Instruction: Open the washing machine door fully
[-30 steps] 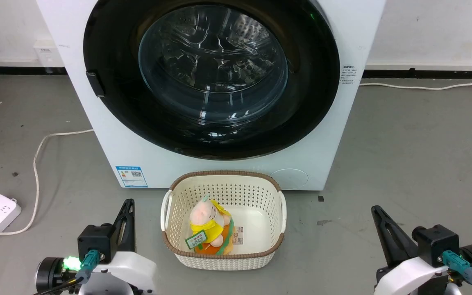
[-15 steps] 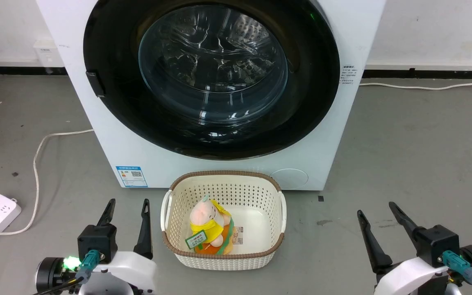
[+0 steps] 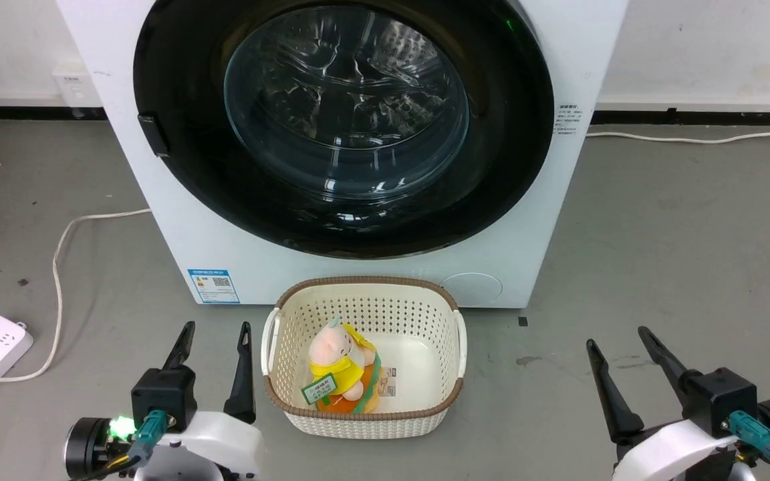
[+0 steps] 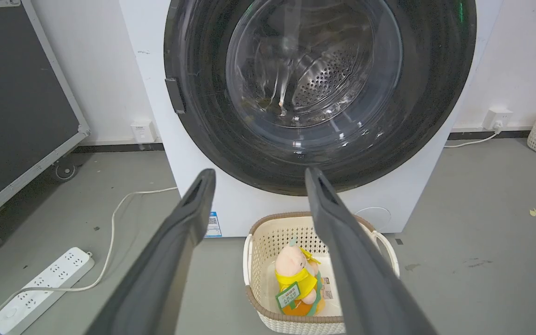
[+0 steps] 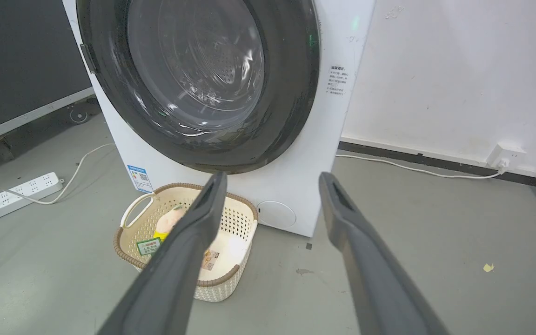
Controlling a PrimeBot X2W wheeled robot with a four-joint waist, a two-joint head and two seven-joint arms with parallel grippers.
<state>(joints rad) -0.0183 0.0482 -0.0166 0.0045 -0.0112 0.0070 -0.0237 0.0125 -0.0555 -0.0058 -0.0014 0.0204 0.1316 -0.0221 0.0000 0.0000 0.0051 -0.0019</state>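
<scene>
Left gripper (image 3: 216, 327) and right gripper (image 3: 615, 337) hang spread, empty, below the closed washing machine door (image 3: 345, 127); we judge rim approach next.

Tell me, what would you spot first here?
The big round black washing machine door, shut, with its shiny glass middle, fills the top. Right below it on the floor sits a cream basket holding a pink and yellow soft toy.
</scene>
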